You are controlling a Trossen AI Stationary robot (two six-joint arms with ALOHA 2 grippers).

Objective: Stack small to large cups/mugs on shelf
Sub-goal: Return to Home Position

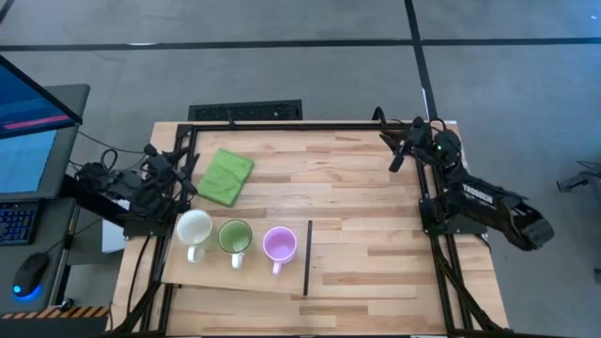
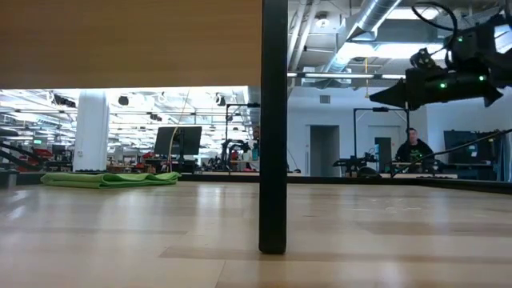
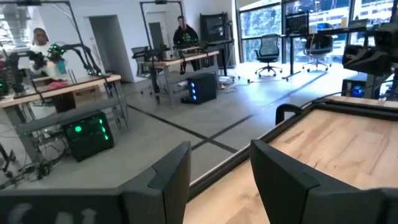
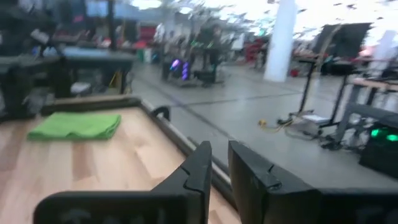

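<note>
High view: a white handled mug [image 1: 194,228], a green mug [image 1: 235,236] and a light purple mug [image 1: 280,244] stand in a row on the pale plywood shelf board [image 1: 235,277]. The board is raised above the butcher-block wooden table [image 1: 376,282], near a folded green cloth [image 1: 225,176]. The left gripper [image 1: 186,169] sits by the table's left edge, and the right gripper [image 1: 394,141] is at its far right corner.

Low view: the right arm hangs high.

Left wrist view: the fingers are well apart.

Right wrist view: a narrow gap separates the fingers.

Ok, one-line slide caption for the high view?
White mug, green mug and purple mug in a row on the shelf; left gripper and right gripper parked at either side.
</note>
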